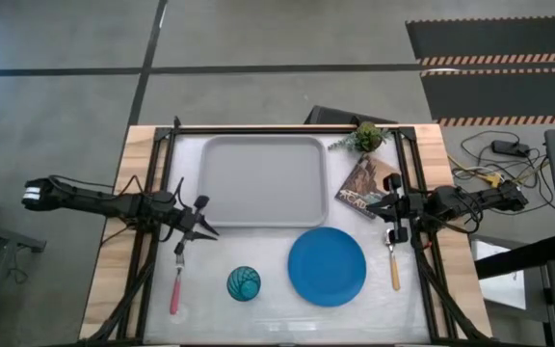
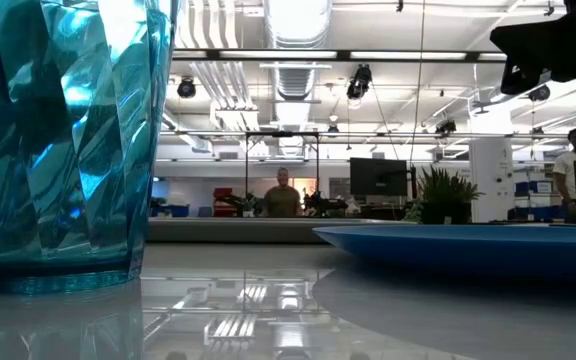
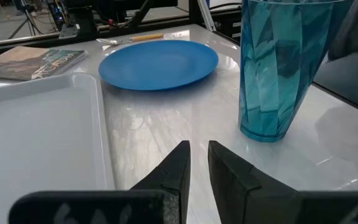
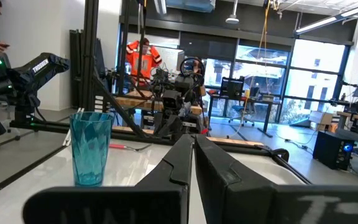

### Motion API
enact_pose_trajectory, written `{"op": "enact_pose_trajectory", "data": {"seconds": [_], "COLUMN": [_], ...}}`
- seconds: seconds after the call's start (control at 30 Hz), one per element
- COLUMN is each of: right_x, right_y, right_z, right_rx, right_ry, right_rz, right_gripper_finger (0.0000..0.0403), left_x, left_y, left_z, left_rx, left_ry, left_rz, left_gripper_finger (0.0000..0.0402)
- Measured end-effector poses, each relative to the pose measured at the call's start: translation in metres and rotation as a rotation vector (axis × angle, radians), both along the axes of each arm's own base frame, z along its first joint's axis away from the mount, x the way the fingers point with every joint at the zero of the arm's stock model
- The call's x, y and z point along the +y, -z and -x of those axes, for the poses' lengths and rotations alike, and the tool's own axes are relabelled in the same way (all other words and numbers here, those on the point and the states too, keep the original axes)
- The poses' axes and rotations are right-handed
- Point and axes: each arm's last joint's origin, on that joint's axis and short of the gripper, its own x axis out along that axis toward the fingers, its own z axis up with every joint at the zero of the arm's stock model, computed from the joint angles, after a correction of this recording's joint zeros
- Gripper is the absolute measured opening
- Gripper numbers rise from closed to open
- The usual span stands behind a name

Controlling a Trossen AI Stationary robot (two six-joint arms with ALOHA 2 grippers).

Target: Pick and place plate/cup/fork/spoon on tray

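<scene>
The light-grey tray (image 1: 258, 178) lies at the table's far middle. Near the front edge, the blue plate (image 1: 327, 266) lies flat and the teal cup (image 1: 244, 283) stands upright left of it. The pink-handled fork (image 1: 176, 284) lies at the left and the orange-handled spoon (image 1: 394, 265) at the right. My left gripper (image 1: 205, 220) hovers by the tray's left edge, right of the fork's tines; in the left wrist view it (image 3: 199, 149) shows a narrow gap with nothing in it. My right gripper (image 1: 390, 207) hovers at the right above the picture card's front edge, shut and empty (image 4: 191, 142).
A small potted plant (image 1: 367, 137) and a brownish picture card (image 1: 366, 185) sit right of the tray, at the far right. Black frame rails run along the table's left and right sides. People stand in the room beyond the table.
</scene>
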Motion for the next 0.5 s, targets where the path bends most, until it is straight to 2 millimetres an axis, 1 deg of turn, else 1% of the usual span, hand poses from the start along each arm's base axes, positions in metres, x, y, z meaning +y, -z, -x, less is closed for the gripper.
{"op": "enact_pose_trajectory", "data": {"seconds": [0.2,0.27,0.37,0.5], "right_x": [0.0,0.0,0.0,0.0], "right_y": [0.0,0.0,0.0,0.0], "right_z": [0.0,0.0,0.0,0.0], "right_rx": [0.0,0.0,0.0,-0.001], "right_ry": [0.0,0.0,0.0,0.0], "right_rz": [0.0,0.0,0.0,0.0], "right_gripper_finger": [0.0009,0.0009,0.0009,0.0009], "left_x": [0.0,0.001,0.003,0.003], "left_y": [0.0,0.0,-0.002,-0.012], "left_z": [0.0,0.0,-0.002,-0.004], "left_rx": [0.0,-0.009,-0.059,-0.156], "left_ry": [0.0,-0.013,-0.062,-0.073], "left_rz": [0.0,-0.029,-0.116,-0.109], "left_gripper_finger": [0.004,0.004,0.004,0.004]}}
